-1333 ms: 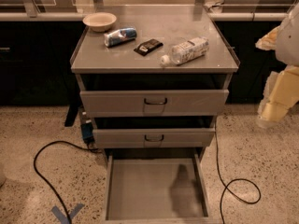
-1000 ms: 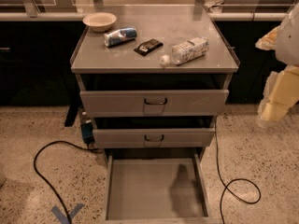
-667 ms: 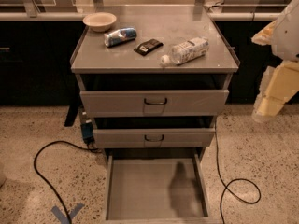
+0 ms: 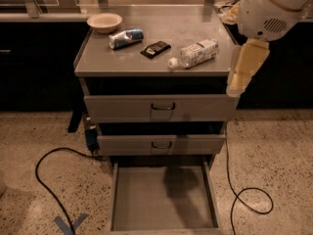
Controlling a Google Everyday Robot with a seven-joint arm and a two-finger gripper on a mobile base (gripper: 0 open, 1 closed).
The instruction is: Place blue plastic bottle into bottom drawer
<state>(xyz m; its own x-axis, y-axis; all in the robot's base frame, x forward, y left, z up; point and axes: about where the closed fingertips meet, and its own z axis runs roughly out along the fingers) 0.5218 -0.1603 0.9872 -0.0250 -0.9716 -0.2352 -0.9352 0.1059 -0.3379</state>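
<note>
The blue plastic bottle (image 4: pixel 195 54) lies on its side on the right part of the cabinet top (image 4: pixel 161 65), with its white cap toward the front left. The bottom drawer (image 4: pixel 161 195) is pulled out at the bottom of the view, and its flat grey floor is bare. My gripper (image 4: pixel 246 67) hangs as a cream-coloured part under the white arm housing (image 4: pixel 269 9), at the cabinet's right edge. It is just right of the bottle and apart from it, and it holds nothing that I can see.
A blue-and-silver can (image 4: pixel 125 37), a flat black packet (image 4: pixel 155 49) and a shallow bowl (image 4: pixel 104 22) sit on the cabinet top. The two upper drawers (image 4: pixel 161 107) stand slightly ajar. Black cables (image 4: pixel 46 180) run on the floor on both sides. Blue tape (image 4: pixel 71 223) marks the floor.
The arm and gripper have moved left and toward the cabinet's right edge, closer to the bottle. The bottle, the other items and the drawers have not moved.
</note>
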